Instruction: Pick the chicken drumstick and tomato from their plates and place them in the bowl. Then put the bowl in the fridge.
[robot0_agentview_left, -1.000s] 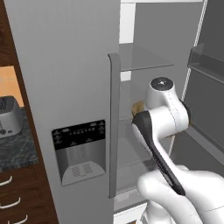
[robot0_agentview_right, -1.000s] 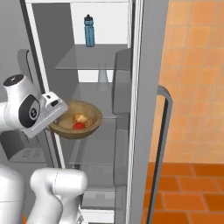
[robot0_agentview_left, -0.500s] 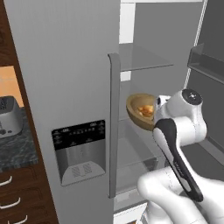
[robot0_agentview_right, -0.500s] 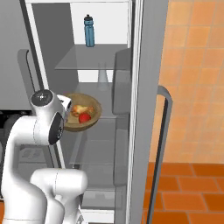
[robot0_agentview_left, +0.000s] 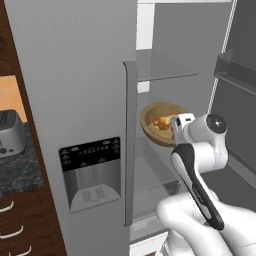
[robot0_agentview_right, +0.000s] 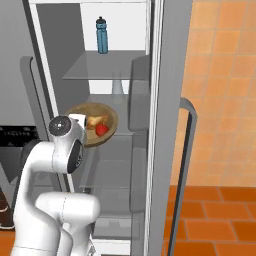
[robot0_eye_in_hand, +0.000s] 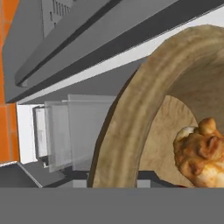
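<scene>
Inside the open fridge (robot0_agentview_right: 165, 100), one brown bowl (robot0_agentview_right: 107, 131) held at the gripper (robot0_agentview_left: 176, 125)

Counted: one bowl, carrying one chicken drumstick (robot0_eye_in_hand: 201, 153) and one tomato (robot0_agentview_right: 102, 129); the gripper's jaws are drawn narrow and clamped on the bowl's near rim, the fingers themselves hidden behind the wrist. From the right base view the bowl tilts, its tan inside facing the camera, the tomato at about 4 o'clock within it and the drumstick (robot0_agentview_right: 96, 120) just beside at 11 o'clock of the tomato. One blue bottle (robot0_agentview_right: 102, 35) stands on the upper glass shelf, at 12 o'clock of the bowl and well apart. One glass shelf is visible above the bowl. From the left base view, one dispenser panel (robot0_agentview_left: 91, 172) sits on the closed door at 8 o'clock of the bowl (robot0_agentview_left: 152, 131), and one toaster (robot0_agentview_left: 10, 132) rests on the counter at far 9 o'clock
</scene>
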